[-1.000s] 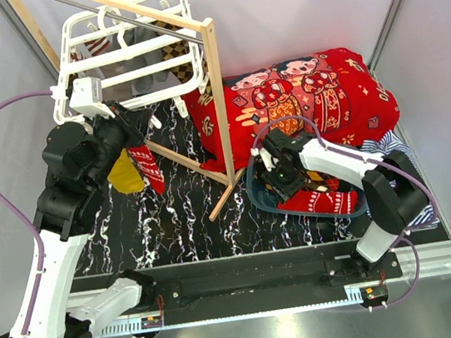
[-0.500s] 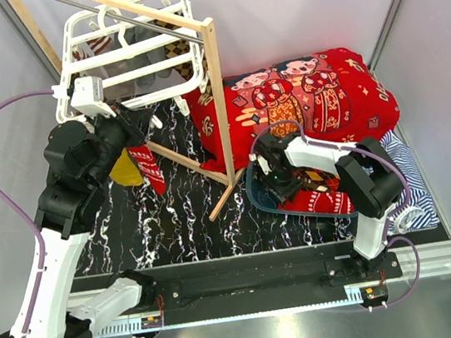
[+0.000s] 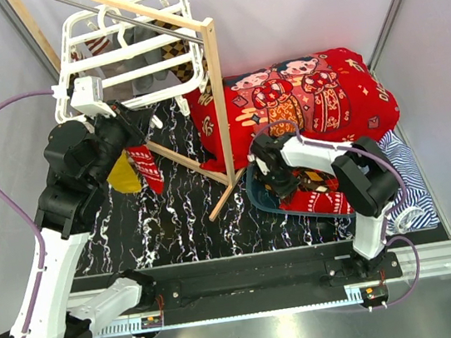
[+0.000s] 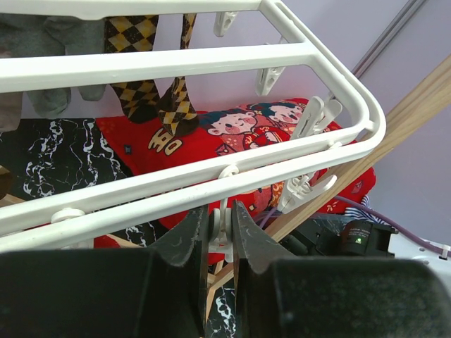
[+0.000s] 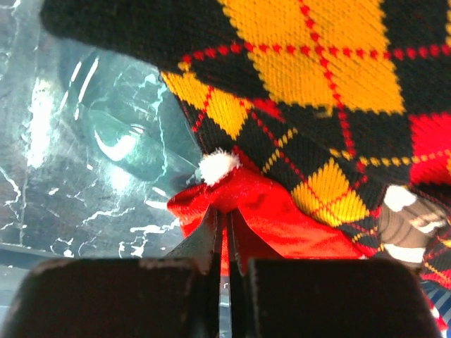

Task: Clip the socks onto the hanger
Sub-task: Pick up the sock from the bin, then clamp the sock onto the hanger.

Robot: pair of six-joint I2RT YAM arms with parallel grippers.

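Socks [image 3: 320, 199] that are not yet clipped lie in a heap in the blue tub [image 3: 255, 197], low and to the right of the hanger [image 3: 124, 74], while a brown pair [image 4: 165, 84] hangs already from the hanger's far bar. One second ago the right pincer [image 5: 224, 229] stood half open above this heap. Now it is down inside it and has closed fully on the edge of the red sock [image 5: 261, 211], the one with a white tuft, which lies just under the argyle sock [image 5: 317, 77]. I judge that the pick is made and that this sock can next be lifted toward the hanger. The left pincer [image 4: 217, 236] has not changed. It is clenched, almost shut, on a clip [image 4: 221, 211] that dangles under the hanger's near bar, probably to keep this clip ready for the coming sock.
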